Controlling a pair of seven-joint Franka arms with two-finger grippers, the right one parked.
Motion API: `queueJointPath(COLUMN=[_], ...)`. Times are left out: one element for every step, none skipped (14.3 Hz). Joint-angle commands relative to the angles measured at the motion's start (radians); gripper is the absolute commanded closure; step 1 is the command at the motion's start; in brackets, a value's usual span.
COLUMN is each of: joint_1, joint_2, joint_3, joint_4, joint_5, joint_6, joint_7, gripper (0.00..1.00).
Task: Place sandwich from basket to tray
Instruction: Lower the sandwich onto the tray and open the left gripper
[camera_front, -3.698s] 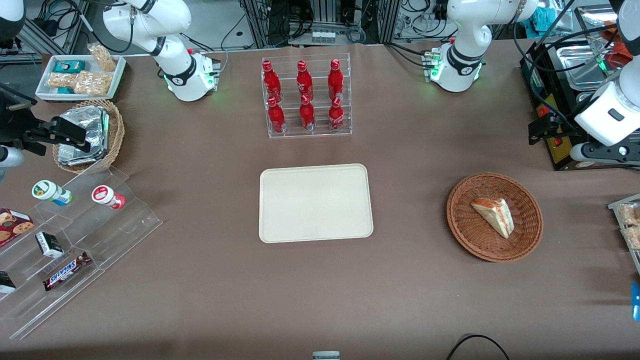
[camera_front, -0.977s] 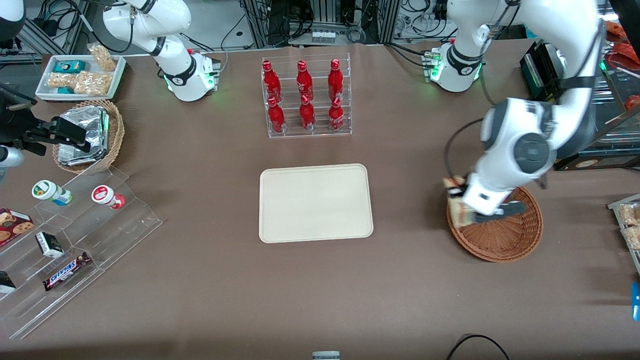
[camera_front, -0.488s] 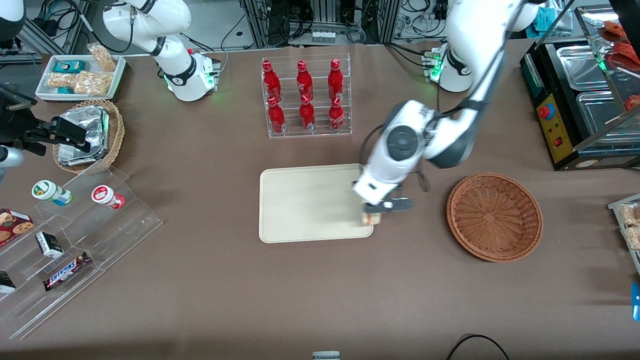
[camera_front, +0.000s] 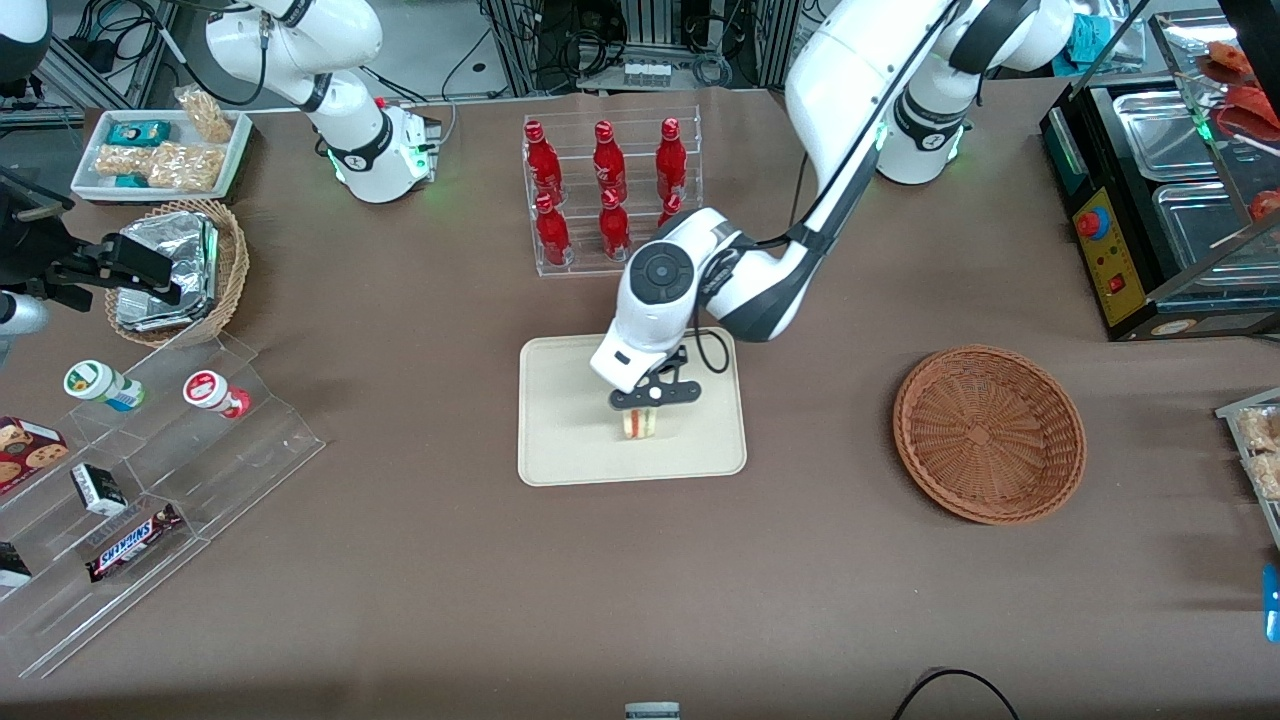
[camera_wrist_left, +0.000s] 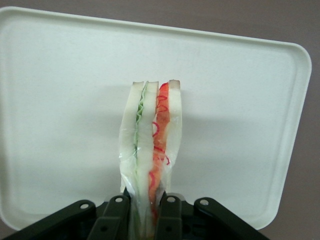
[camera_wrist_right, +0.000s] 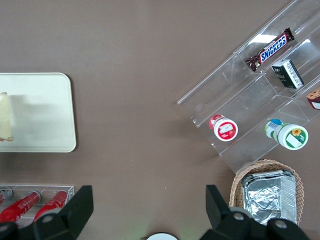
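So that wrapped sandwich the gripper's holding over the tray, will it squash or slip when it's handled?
Probably soft: the gripper clamps the sandwich between its fingers, and the bread layers look pinched there. The clear wrap may be somewhat slippery. Released on its thin edge over the tray, it would likely tip flat.

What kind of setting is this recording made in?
Probably a lab mock-up of a snack counter: a clear rack of red soda bottles, stepped acrylic shelves with a Snickers bar, and cable-strewn equipment racks. The claw holds a sandwich over the tray.
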Motion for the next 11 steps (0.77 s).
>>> queueJointPath(joint_1=[-0.033,-0.035,-0.035,-0.035,-0.035,-0.035,-0.036,-0.033,-0.036,-0.041,-0.041], joint_2=[0.054,0.062,0.069,0.076,0.080,0.080,0.076,0.065,0.057,0.037,0.027], joint_3=[0.014,0.014,0.014,0.014,0.014,0.014,0.014,0.014,0.014,0.017,0.017], joint_4=[0.050,0.050,0.050,0.048,0.048,0.048,0.048,0.047,0.048,0.045,0.048], joint_5=[0.001,0.001,0.001,0.000,0.000,0.001,0.003,0.001,0.004,0.008,0.008], joint_6=[0.038,0.045,0.046,0.048,0.054,0.058,0.058,0.057,0.052,0.042,0.029], joint_7=[-0.040,-0.042,-0.043,-0.042,-0.042,-0.040,-0.037,-0.034,-0.034,-0.033,-0.031], gripper=[1.00,0.99,0.98,0.95,0.83,0.40,0.07,0.00,0.00,0.00,0.00])
